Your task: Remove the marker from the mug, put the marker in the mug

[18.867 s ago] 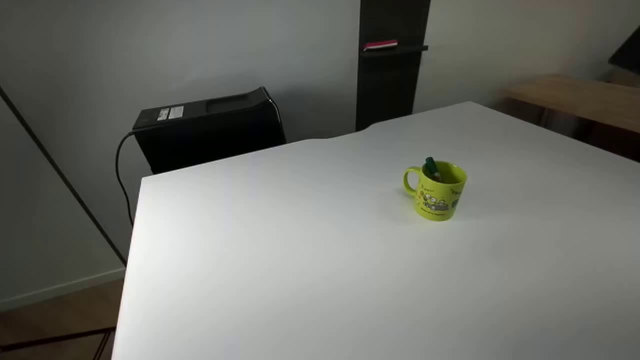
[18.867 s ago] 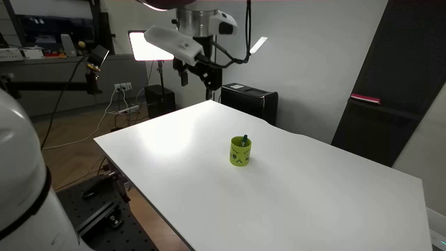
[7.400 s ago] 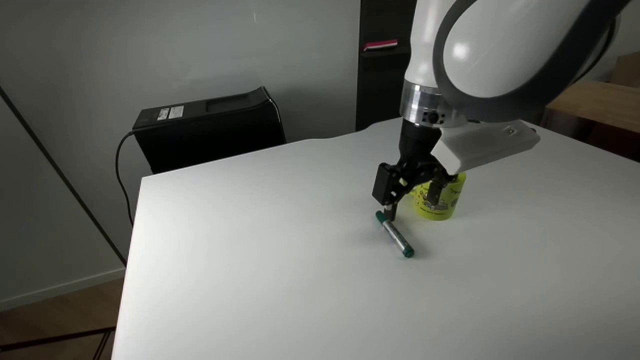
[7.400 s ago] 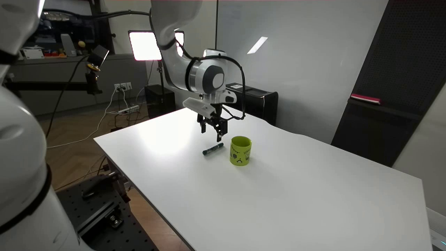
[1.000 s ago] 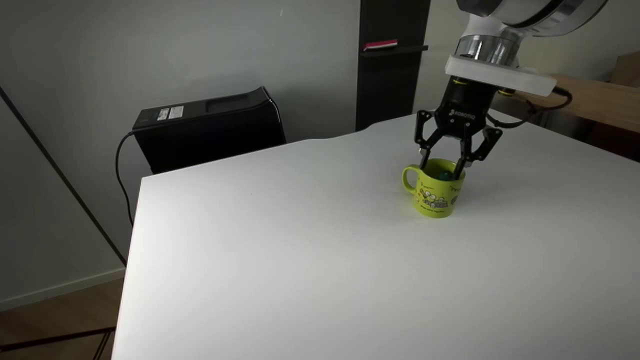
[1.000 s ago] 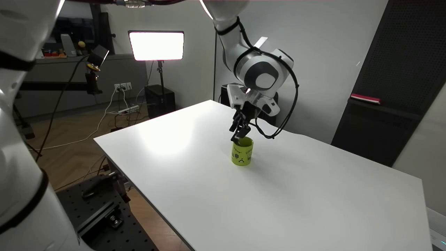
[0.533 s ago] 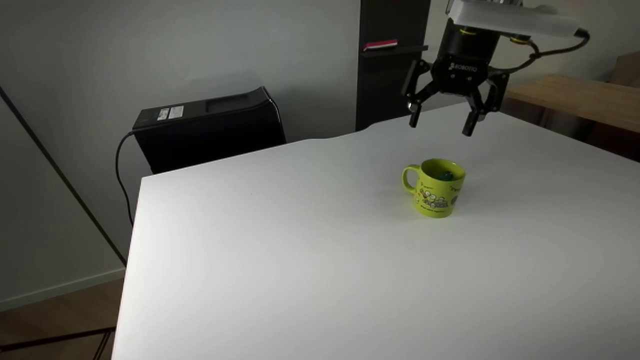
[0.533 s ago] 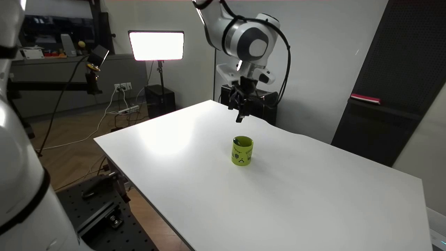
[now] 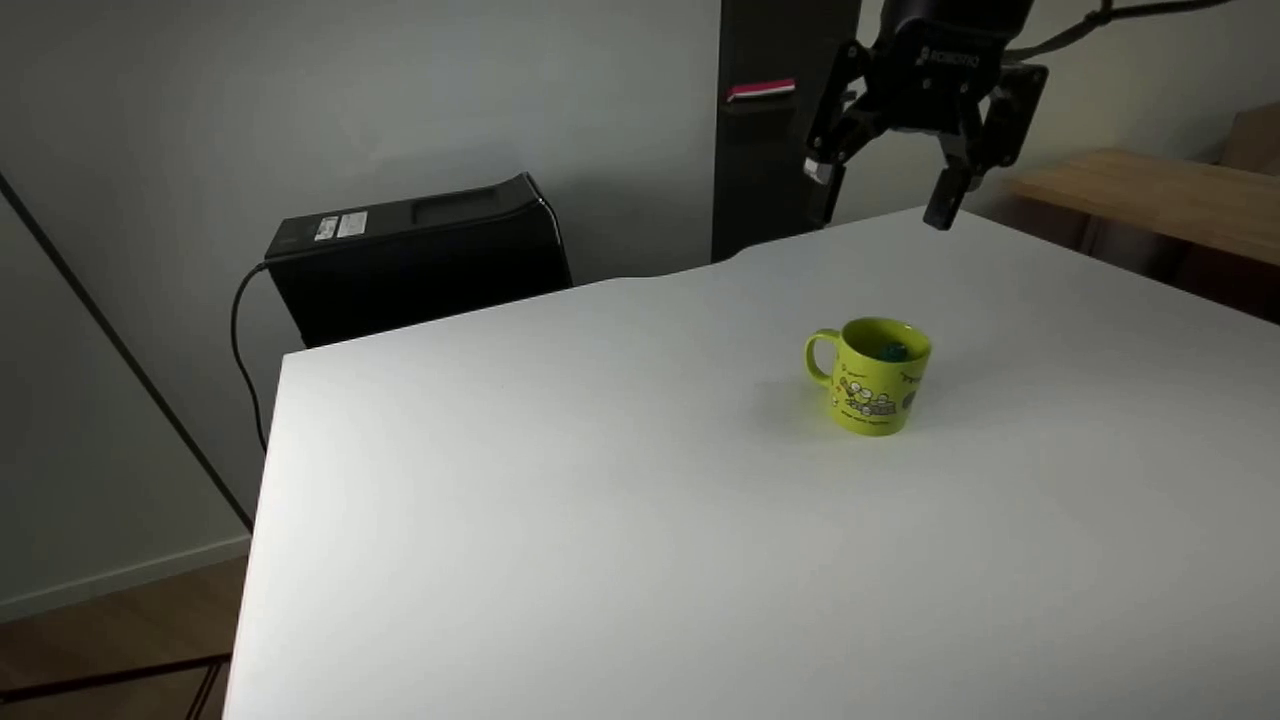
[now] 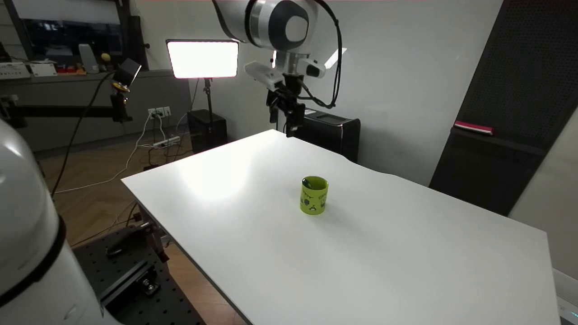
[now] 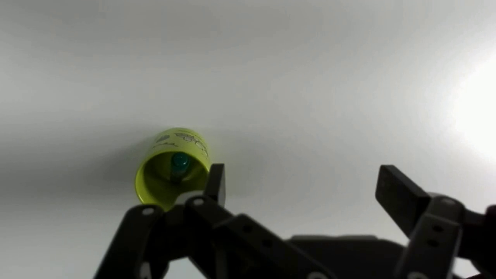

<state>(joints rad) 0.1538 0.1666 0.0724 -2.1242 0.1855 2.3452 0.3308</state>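
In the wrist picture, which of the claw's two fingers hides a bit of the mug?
The finger on the picture's left: it covers part of the mug at the rim. The finger on the right, across the open gap, hides none of it.

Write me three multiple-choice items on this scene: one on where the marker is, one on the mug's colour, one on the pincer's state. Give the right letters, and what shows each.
1. Where is the marker?
A. flat on the table
B. inside the mug
C. on the floor

2. What colour is the mug?
A. red
B. white
C. yellow-green

3. How does the pincer stand?
A. open
B. shut on the marker
C. shut on the mug's handle

1: B, as its green end shows within the mug's rim in the wrist view.
2: C, as all three views show that colour.
3: A, as a wide gap parts its fingers in the wrist view.
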